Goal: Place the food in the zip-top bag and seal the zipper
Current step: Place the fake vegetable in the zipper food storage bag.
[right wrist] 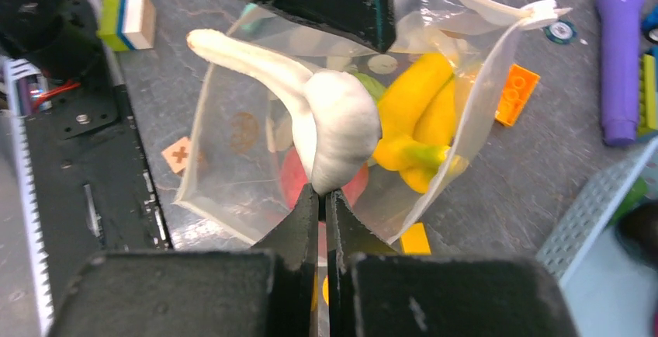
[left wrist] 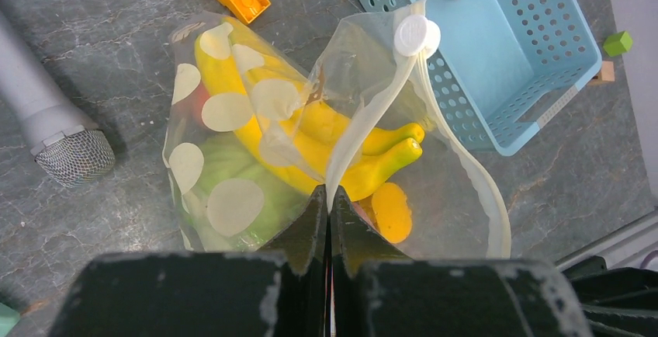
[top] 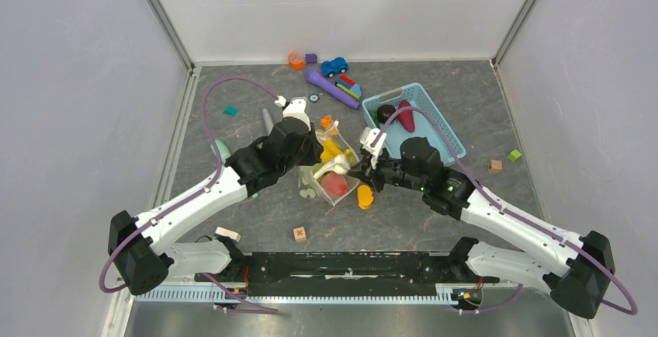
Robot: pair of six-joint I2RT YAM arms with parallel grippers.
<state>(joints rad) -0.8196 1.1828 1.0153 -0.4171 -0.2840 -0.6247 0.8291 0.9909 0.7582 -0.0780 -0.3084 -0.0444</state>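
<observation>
1. L gripper [left wrist: 327,197]: fingers fully together on my wrist cam, pinching the zip strip [left wrist: 364,123]. The strip runs up from the tips toward 1 o'clock and ends at the round white slider [left wrist: 416,36].
2. R gripper [right wrist: 326,195]: fingers closed to a hairline gap. The fat end of a white piece [right wrist: 341,123] sits right on the tips. I can't tell whether it's pinching that piece or just bag film.
3. Bag [left wrist: 226,110]: mid-table [top: 465,197] in the top view, betw. the two grippers, with L at its 10 o'clock and R at its 3 o'clock. Its mouth is held apart and gapes toward the R wrist cam.
4. In the bag, seen through the film: bananas [left wrist: 326,123], cabbage [left wrist: 225,162] at 7 o'clock of them, and a red piece [top: 335,184] low down.
5. The white piece's thin end sticks out at 10 o'clock on the R cam, across the mouth. I can't tell how much of it is inside.
6. Orange piece [top: 365,196]: on the table just beside the bag at its 4 o'clock in the top view. Looks outside the bag, but I can't tell if it touches.
7. Basket [left wrist: 535,57]: at 2 o'clock of the bag in the top view, close by.
</observation>
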